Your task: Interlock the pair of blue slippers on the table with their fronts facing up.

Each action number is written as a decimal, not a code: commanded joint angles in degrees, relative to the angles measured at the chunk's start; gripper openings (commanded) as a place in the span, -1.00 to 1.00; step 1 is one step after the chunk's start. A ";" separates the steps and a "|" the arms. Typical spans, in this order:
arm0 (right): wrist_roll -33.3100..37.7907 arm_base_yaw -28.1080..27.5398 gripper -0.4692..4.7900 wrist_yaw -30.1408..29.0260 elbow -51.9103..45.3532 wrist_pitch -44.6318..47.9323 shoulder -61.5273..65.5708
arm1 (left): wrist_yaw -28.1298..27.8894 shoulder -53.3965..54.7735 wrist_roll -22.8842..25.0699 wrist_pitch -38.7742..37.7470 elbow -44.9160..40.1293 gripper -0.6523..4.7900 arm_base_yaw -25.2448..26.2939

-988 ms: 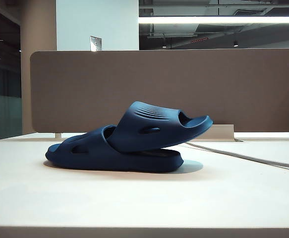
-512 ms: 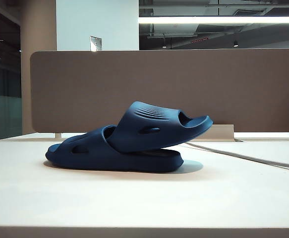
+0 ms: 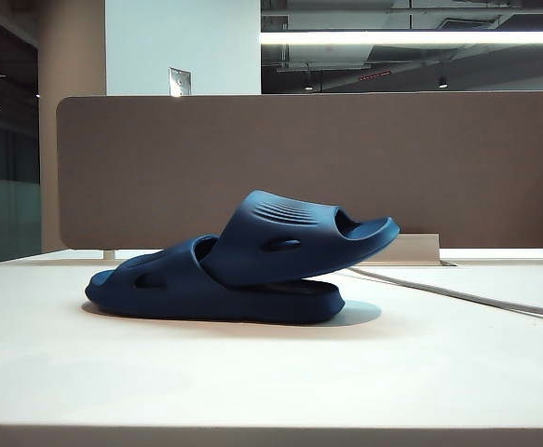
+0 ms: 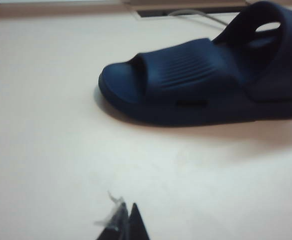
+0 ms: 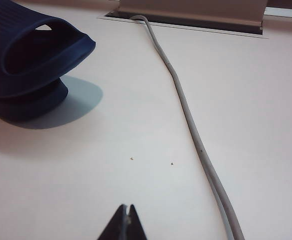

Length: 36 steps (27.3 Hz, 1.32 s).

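Observation:
The pair of blue slippers sits near the middle of the cream table (image 3: pixel 271 382). One slipper (image 3: pixel 173 289) lies flat on its sole. The other slipper (image 3: pixel 299 237) is pushed through its strap and tilts upward, open toe to the right. No arm or gripper shows in the exterior view. The left wrist view shows the flat slipper (image 4: pixel 181 85) well ahead of my left gripper (image 4: pixel 126 210), which is shut on nothing. In the right wrist view the raised slipper's end (image 5: pixel 30 55) lies off to one side, and my right gripper (image 5: pixel 126 209) is shut and empty.
A grey cable (image 5: pixel 191 125) runs across the table from a slot at the back, also seen in the exterior view as a cable (image 3: pixel 457 296) at the right. A brown-grey divider panel (image 3: pixel 308 168) stands behind the table.

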 commanded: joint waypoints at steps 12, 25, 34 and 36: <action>3.41 0.09 -0.84 -0.33 -0.07 1.11 0.28 | -8.09 0.04 -2.82 0.59 0.11 -0.78 -0.04; 3.41 0.07 -0.84 0.09 -0.04 1.18 0.26 | -8.11 0.04 -3.87 0.37 0.13 -0.78 -0.04; 3.41 0.07 -0.84 0.09 -0.04 1.18 0.26 | -8.35 -0.48 -3.85 0.09 0.13 -0.78 -0.74; 3.41 -0.22 -0.84 0.04 -0.04 1.09 -0.39 | -8.70 -2.56 -3.87 -0.70 0.13 -0.78 -1.77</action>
